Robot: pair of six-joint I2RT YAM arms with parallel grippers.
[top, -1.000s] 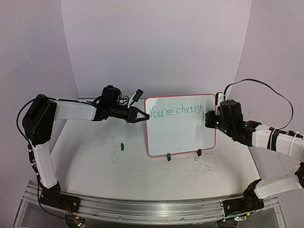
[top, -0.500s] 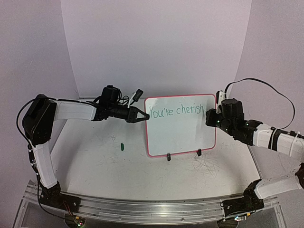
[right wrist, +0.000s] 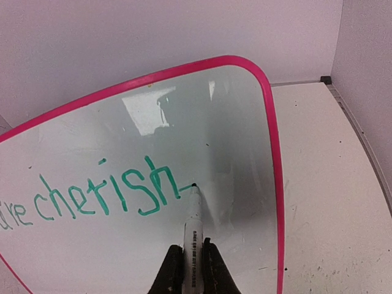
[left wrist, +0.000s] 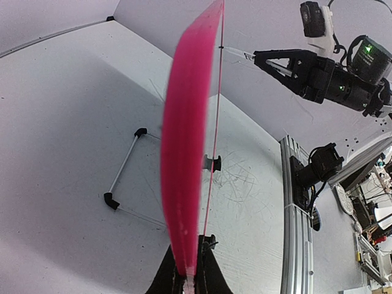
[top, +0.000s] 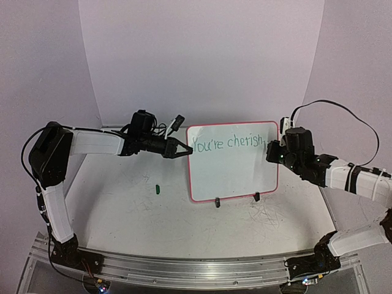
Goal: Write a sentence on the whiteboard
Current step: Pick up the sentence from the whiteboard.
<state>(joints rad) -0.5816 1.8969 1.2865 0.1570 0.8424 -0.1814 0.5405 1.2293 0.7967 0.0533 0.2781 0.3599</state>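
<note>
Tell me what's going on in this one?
Two robot arms are writing on a small pink-framed whiteboard that stands upright on the table. The left pincer is clamped on the board's left edge, steadying it. The right pincer holds a marker with its tip at the board, at the end of the stroke trailing off the last letter. The green writing reads "You're cherish". A small green cap lies on the table to the left of the board.
</note>
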